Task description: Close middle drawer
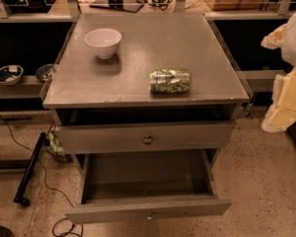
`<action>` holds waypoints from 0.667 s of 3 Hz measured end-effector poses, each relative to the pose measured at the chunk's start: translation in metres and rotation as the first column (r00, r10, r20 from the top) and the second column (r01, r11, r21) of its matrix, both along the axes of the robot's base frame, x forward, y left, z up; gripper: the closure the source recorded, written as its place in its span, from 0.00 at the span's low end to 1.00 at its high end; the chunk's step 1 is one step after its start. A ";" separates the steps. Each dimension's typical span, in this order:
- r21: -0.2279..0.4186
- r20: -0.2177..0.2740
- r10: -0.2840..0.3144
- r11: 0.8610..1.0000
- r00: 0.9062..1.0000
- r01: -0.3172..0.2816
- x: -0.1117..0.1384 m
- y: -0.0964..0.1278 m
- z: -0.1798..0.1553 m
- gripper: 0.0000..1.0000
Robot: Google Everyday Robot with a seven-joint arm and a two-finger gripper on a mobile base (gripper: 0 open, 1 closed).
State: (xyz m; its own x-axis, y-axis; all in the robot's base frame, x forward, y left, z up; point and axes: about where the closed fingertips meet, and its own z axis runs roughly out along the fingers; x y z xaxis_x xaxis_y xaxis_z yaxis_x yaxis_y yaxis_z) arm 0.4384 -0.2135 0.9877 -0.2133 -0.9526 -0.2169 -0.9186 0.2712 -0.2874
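The middle drawer point(148, 212) is grey, with a long low front panel and a tiny round centre knob. It is pulled far out toward me, and its deep plain box is open and empty. Above it, the taller-fronted grey drawer point(148, 136) with a brass knob stands slightly open under the cabinet top point(153, 43). The lowest drawer is out of view. My gripper point(282, 100) shows as cream and white parts at the right edge. It is raised well above the cabinet top's height, to the right of the cabinet, and touches neither drawer.
A white bowl point(103, 41) and a green packet point(170, 80) sit on the cabinet top. A black bar point(29, 168) and cables lie on the speckled floor at the left. Low shelves with dishes point(7, 74) run behind the cabinet.
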 end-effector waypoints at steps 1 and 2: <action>0.000 0.000 0.000 1.000 1.000 0.000 0.000 0.000 0.000 0.00; 0.000 0.000 0.000 1.000 1.000 0.000 0.000 0.000 0.000 0.23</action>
State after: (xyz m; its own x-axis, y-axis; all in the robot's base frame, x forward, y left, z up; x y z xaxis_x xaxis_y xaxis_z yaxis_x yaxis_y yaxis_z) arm 0.4384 -0.2135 0.9877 -0.2133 -0.9526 -0.2170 -0.9186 0.2712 -0.2875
